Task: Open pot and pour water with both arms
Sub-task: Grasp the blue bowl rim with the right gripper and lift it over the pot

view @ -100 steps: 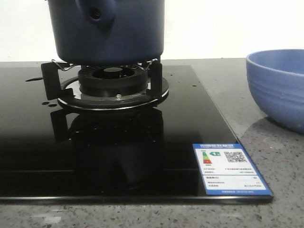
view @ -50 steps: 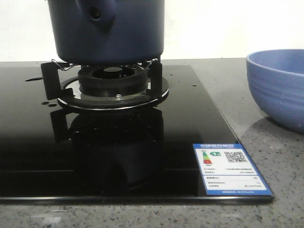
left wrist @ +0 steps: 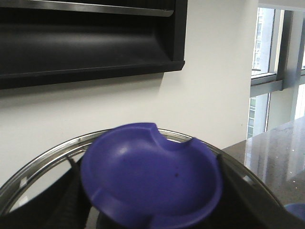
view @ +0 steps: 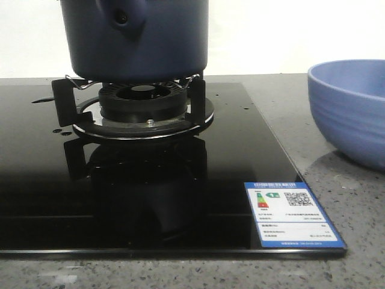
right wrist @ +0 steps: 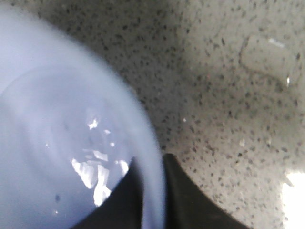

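Currently the pot [view: 135, 39] sits on the burner [view: 143, 105] at far left, while the bowl [view: 352, 108], well apart at the right on the tabletop [view: 355, 211], is pinched at its rim by the right gripper [right wrist: 151, 191]. The lid [left wrist: 150, 179] is clamped aloft by the left jaws.

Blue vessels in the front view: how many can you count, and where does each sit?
2. The dark pot sits on the burner stand, at the left; the lighter bowl is on the speckled counter, cut by the right edge.
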